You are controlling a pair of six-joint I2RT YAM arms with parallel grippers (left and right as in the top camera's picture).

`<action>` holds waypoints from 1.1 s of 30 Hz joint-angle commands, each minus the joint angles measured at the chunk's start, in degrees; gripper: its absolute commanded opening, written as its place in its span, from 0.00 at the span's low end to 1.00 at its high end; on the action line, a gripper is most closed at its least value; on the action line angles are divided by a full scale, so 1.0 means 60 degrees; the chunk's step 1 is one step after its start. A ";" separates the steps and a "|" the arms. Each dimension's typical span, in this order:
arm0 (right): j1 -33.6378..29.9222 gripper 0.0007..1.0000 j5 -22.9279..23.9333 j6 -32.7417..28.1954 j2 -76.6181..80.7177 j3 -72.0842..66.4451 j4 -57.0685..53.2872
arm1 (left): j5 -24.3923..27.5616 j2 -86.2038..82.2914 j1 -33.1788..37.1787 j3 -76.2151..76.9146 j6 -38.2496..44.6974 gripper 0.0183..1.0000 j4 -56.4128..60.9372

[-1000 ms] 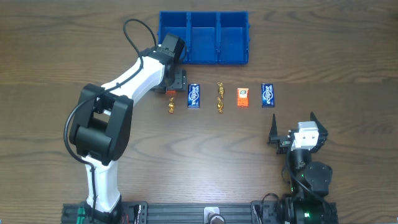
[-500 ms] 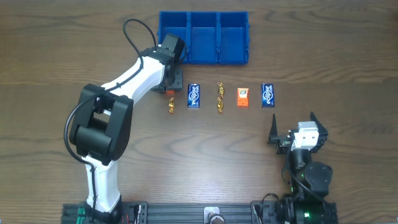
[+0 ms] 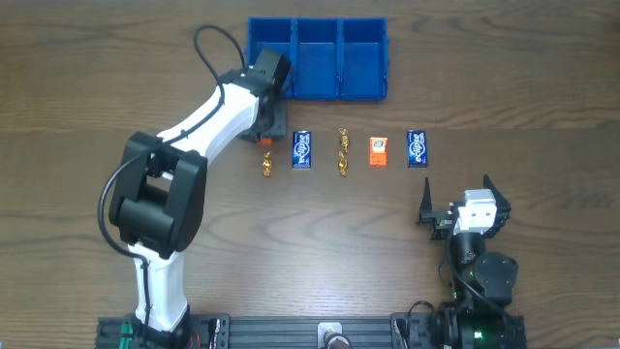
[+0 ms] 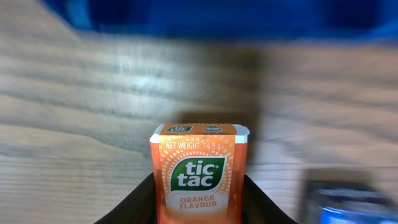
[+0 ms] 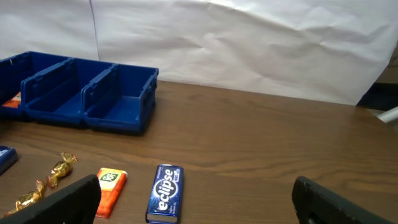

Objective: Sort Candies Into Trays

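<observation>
Since the earlier frames, the left gripper (image 3: 271, 131) has been carried a little closer to the blue plastic tray with three compartments (image 3: 339, 58). Between its dark fingers (image 4: 134, 205) a small orange plastic candy box with a white cap (image 4: 200, 168) is clamped by its two sides. The box is held over the brown wooden table (image 3: 542, 97), just before the near wall of the tray, at the left compartment. Its long axis is set in line with the fingers, and the capped end is pointed away from the wrist, toward the tray. The left arm is stretched far up the table from its base and is bent at the elbow.

The right gripper (image 3: 455, 194) is seen low, near its own base, with the jaws spread wide and nothing between them.

In a row on the table, gold-wrapped candies (image 3: 342, 153), two blue flat packs (image 3: 303, 149) and a second orange box (image 3: 378, 152) are laid.
</observation>
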 commanded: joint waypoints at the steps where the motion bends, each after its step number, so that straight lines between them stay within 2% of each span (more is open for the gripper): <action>1: 0.0004 1.00 0.0040 -0.0127 -0.0018 -0.0007 -0.0087 | -0.0747 -0.0962 -0.0222 0.1727 0.0226 0.28 -0.0353; 6: 0.0004 1.00 0.0040 -0.0131 -0.0018 -0.0007 -0.0087 | -0.1275 -0.0958 -0.0229 0.3224 0.0328 0.28 -0.0685; 10: 0.0004 1.00 0.0040 -0.0131 -0.0018 -0.0007 -0.0087 | -0.1716 -0.0863 -0.0229 0.3417 0.0481 0.27 -0.0113; 20: 0.0004 1.00 0.0040 -0.0131 -0.0018 -0.0007 -0.0087 | -0.1654 0.0382 0.0066 0.3417 0.0601 0.28 0.0688; 33: 0.0004 1.00 0.0040 -0.0131 -0.0018 -0.0007 -0.0087 | -0.1086 0.1056 0.0390 0.3417 0.0535 0.27 0.0903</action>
